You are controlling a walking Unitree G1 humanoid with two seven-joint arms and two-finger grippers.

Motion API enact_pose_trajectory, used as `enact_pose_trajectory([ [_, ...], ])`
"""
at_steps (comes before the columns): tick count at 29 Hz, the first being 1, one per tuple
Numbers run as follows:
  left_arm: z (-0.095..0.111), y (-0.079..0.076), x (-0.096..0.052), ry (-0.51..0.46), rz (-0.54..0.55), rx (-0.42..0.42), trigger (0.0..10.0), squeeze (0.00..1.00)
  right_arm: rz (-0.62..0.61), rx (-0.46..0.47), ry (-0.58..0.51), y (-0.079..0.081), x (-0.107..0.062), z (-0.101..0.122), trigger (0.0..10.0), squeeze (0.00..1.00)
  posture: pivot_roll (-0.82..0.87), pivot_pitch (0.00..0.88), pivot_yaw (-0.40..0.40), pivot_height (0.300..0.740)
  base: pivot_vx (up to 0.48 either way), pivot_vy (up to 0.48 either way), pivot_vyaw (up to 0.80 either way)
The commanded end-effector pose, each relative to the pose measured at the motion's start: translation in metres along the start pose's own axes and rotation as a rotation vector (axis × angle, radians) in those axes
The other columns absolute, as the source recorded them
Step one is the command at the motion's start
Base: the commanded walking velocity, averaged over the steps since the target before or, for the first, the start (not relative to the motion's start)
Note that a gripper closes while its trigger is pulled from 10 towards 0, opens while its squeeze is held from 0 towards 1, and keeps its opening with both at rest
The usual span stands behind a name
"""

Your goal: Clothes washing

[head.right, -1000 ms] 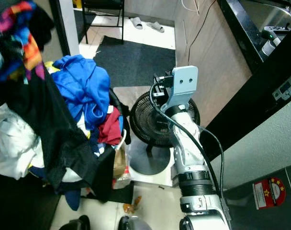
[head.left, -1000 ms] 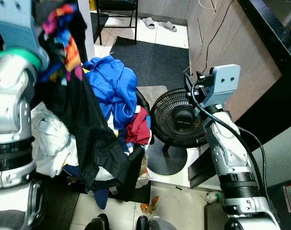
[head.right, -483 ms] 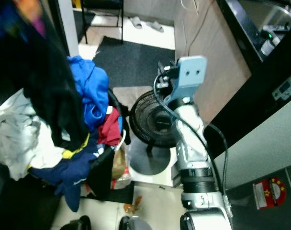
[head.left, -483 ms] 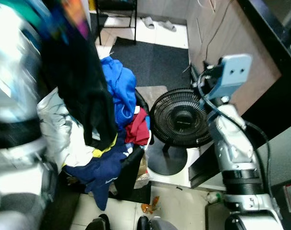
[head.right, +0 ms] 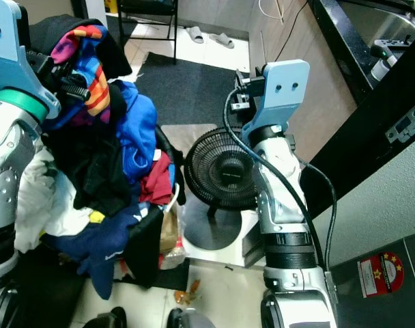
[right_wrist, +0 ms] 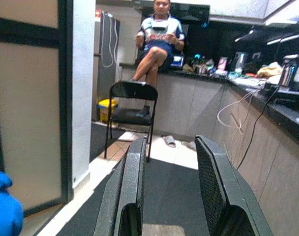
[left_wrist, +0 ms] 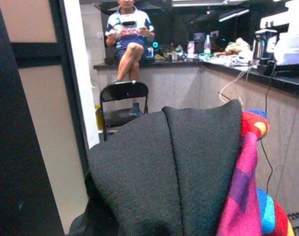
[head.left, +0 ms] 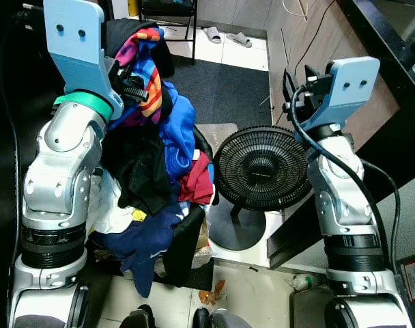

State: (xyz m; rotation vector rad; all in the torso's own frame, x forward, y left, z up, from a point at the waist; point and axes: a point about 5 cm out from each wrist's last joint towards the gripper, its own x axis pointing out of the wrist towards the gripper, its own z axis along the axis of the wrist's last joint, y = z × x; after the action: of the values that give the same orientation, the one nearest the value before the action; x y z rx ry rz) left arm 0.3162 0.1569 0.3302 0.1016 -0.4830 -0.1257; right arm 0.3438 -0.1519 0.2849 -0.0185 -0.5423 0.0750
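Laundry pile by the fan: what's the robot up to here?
The left end effector is shut on a black and multicolored garment, lifted above the laundry pile of blue, red and white clothes. The right end effector is open and holds nothing, raised above the black floor fan. A person sits on the counter in the background.

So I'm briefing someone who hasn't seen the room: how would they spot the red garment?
Find the black floor fan. Beside it, toward the robot's left, clothes are heaped up; the red garment hangs at the heap's fan-side edge, below the blue top. It is the heap's one plain red piece.
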Motion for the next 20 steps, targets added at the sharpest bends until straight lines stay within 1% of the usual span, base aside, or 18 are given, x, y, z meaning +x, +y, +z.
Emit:
enact_pose_trajectory([
  [1, 0.003, -0.01, -0.002, -0.015, -0.037, 0.041, 10.0, 0.0, -0.047, -0.004, -0.017, -0.01, -0.002, 0.007, 10.0, 0.0, 0.04, 0.07, -0.007, 0.74, 0.0, 0.0, 0.0],
  [3, 0.005, -0.015, 0.001, -0.02, -0.08, 0.084, 10.0, 0.0, -0.076, -0.002, -0.022, -0.014, -0.006, 0.007, 10.0, 0.0, 0.05, 0.065, 0.02, 0.74, 0.0, 0.0, 0.0],
  [4, 0.006, -0.016, 0.003, -0.021, -0.092, 0.099, 10.0, 0.0, -0.084, -0.001, -0.023, -0.014, -0.007, 0.007, 10.0, 0.0, 0.05, 0.065, 0.02, 0.74, 0.0, 0.0, 0.0],
  [6, 0.006, -0.016, 0.003, -0.021, -0.092, 0.099, 10.0, 0.0, -0.084, -0.001, -0.023, -0.014, -0.007, 0.007, 10.0, 0.0, 0.05, 0.065, 0.02, 0.74, 0.0, 0.0, 0.0],
  [7, 0.007, -0.015, 0.005, -0.023, -0.097, 0.106, 10.0, 0.0, -0.09, 0.003, -0.023, -0.013, -0.009, 0.006, 10.0, 0.0, 0.05, 0.061, 0.036, 0.74, 0.0, 0.0, 0.0],
  [8, 0.007, -0.015, 0.005, -0.023, -0.097, 0.106, 10.0, 0.0, -0.09, 0.003, -0.023, -0.013, -0.009, 0.006, 10.0, 0.0, 0.05, 0.061, 0.036, 0.74, 0.0, 0.0, 0.0],
  [9, 0.007, -0.013, 0.006, -0.021, -0.095, 0.115, 10.0, 0.0, -0.094, 0.01, -0.023, -0.01, -0.01, 0.004, 10.0, 0.0, 0.05, 0.055, 0.053, 0.74, 0.0, 0.0, 0.0],
  [10, 0.007, -0.013, 0.006, -0.021, -0.095, 0.115, 10.0, 0.0, -0.094, 0.01, -0.023, -0.01, -0.01, 0.004, 10.0, 0.0, 0.05, 0.055, 0.053, 0.74, 0.0, 0.0, 0.0],
  [11, 0.007, -0.009, 0.007, -0.016, -0.088, 0.129, 10.0, 0.0, -0.097, 0.02, -0.023, -0.007, -0.011, 0.003, 10.0, 0.0, 0.06, 0.051, 0.055, 0.74, 0.0, 0.0, 0.0],
  [12, 0.007, -0.009, 0.007, -0.016, -0.088, 0.129, 10.0, 0.0, -0.097, 0.02, -0.023, -0.007, -0.011, 0.003, 10.0, 0.0, 0.06, 0.051, 0.055, 0.74, 0.0, 0.0, 0.0],
  [14, 0.006, -0.003, 0.007, -0.01, -0.068, 0.155, 10.0, 0.0, -0.098, 0.035, -0.017, -0.003, -0.012, -0.001, 10.0, 0.0, 0.07, 0.045, 0.045, 0.74, 0.0, 0.0, 0.0],
  [15, 0.006, -0.003, 0.007, -0.01, -0.068, 0.155, 10.0, 0.0, -0.098, 0.035, -0.017, -0.003, -0.012, -0.001, 10.0, 0.0, 0.07, 0.045, 0.045, 0.74, 0.0, 0.0, 0.0],
  [18, 0.005, 0.002, 0.005, -0.006, -0.044, 0.172, 10.0, 0.0, -0.092, 0.044, -0.007, -0.001, -0.011, -0.004, 10.0, 0.0, 0.09, 0.043, 0.034, 0.74, 0.0, 0.0, 0.0],
  [20, 0.003, 0.004, 0.002, 0.002, -0.021, 0.182, 10.0, 0.0, -0.07, 0.062, 0.002, 0.002, -0.006, -0.004, 10.0, 0.0, 0.09, 0.036, 0.027, 0.74, 0.0, 0.0, 0.0],
])
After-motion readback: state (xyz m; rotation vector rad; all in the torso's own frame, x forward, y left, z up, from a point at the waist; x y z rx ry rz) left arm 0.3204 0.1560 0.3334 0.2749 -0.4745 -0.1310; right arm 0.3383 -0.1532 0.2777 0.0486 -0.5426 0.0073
